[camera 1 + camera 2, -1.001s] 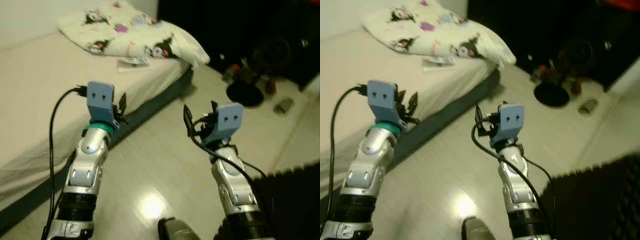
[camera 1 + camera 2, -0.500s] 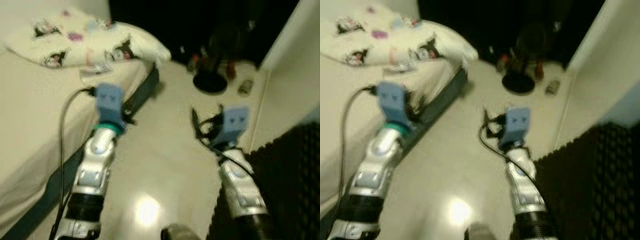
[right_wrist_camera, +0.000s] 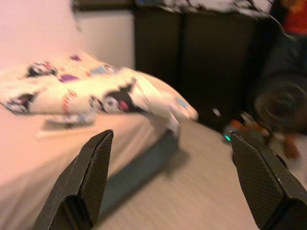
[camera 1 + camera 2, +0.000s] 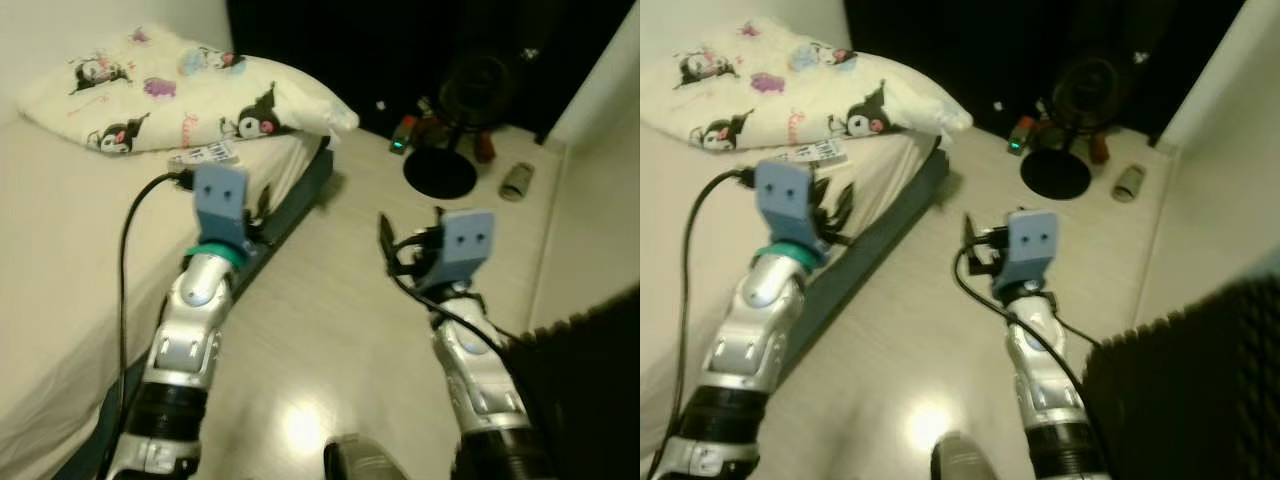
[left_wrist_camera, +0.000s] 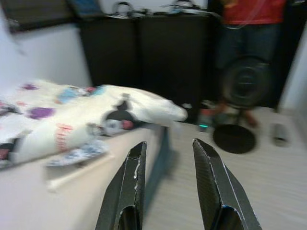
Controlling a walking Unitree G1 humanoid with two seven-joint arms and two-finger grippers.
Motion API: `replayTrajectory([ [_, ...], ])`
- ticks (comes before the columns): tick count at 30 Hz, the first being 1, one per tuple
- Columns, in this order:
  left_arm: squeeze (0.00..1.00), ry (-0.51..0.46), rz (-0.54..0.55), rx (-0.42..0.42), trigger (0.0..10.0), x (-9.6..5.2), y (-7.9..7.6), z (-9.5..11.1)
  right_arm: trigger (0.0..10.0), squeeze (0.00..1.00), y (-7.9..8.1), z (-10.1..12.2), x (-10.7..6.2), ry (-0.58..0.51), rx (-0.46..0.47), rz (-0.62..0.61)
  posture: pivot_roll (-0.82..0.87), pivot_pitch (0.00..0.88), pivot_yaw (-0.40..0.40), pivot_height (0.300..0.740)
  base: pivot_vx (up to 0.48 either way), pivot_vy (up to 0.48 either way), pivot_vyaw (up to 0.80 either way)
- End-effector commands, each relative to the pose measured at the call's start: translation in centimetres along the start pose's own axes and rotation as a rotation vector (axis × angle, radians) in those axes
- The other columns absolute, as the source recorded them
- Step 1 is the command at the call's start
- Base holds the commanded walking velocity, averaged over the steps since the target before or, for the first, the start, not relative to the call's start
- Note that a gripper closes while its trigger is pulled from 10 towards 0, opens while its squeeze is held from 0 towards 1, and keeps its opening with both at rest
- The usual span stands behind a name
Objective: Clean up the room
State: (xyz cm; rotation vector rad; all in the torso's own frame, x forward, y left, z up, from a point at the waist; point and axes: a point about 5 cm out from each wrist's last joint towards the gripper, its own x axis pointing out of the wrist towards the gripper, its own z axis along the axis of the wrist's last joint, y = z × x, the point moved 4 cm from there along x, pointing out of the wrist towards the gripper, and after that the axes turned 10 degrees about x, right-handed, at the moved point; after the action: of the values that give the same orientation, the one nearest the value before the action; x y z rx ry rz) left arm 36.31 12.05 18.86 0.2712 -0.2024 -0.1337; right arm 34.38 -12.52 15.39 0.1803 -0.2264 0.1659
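1. No readable writing shows anywhere; the pillow [image 4: 190, 90] is printed with cartoon characters in black, pink and purple, and a small printed paper [image 4: 205, 154] lies on the bed just beside it, its text too small to read.
2. The bed [image 4: 60, 230] has a pale sheet over a dark blue-grey base and fills the robot's left side; the pillow lies at its far end, one corner hanging over the edge.
3. The floor [image 4: 330, 300] is pale and glossy, with a bright glare spot near the robot.
4. Ahead on the floor stands a fan [image 4: 455, 120] on a round black base, against dark cabinets [image 5: 168, 52]. Small clutter [image 4: 405, 135] with a green light sits just beside the base, and a small can-like object [image 4: 516, 181] lies near it on the right.
5. A dark ridged object rises above the floor at the robot's right.
6. In the left wrist view, a person in a red top [image 5: 254, 24] stands behind the fan.
7. The left claw [image 5: 168, 187] is raised over the bed's edge, fingers moderately parted, holding nothing.
8. The right claw [image 3: 172, 177] is raised above the floor, fingers spread wide, empty and touching nothing.
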Motion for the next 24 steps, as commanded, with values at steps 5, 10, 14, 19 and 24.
replayTrajectory([
  [5, 0.00, 0.045, -0.018, 0.026, 10.0, -0.63, -0.54, -1.59, 10.0, 0.00, 0.08, -0.49, -0.21, 0.015, -0.002, 0.004, -0.11, 0.053, 0.021, 0.734, 0.480, 0.000, 0.00],
  [10, 0.00, 0.043, -0.021, 0.023, 10.0, -0.70, -0.71, -1.48, 10.0, 0.00, -0.15, -0.45, -0.20, 0.016, -0.007, -0.001, -0.11, 0.057, 0.019, 0.734, 0.480, 0.000, 0.00],
  [14, 0.00, 0.038, -0.024, 0.021, 10.0, -0.63, -0.82, -1.31, 10.0, 0.00, -0.21, -0.45, -0.21, 0.015, -0.009, -0.004, -0.11, 0.057, 0.021, 0.734, 0.480, 0.000, 0.00],
  [19, 0.00, 0.032, -0.025, 0.022, 10.0, -0.53, -0.82, -1.19, 10.0, 0.00, -0.20, -0.47, -0.20, 0.016, -0.009, -0.006, -0.11, 0.056, 0.022, 0.734, 0.480, 0.000, 0.00],
  [24, 0.00, 0.028, -0.027, 0.023, 10.0, -0.44, -0.84, -1.14, 10.0, 0.00, -0.21, -0.49, -0.17, 0.016, -0.012, -0.006, -0.11, 0.055, 0.022, 0.734, 0.480, 0.000, 0.00],
])
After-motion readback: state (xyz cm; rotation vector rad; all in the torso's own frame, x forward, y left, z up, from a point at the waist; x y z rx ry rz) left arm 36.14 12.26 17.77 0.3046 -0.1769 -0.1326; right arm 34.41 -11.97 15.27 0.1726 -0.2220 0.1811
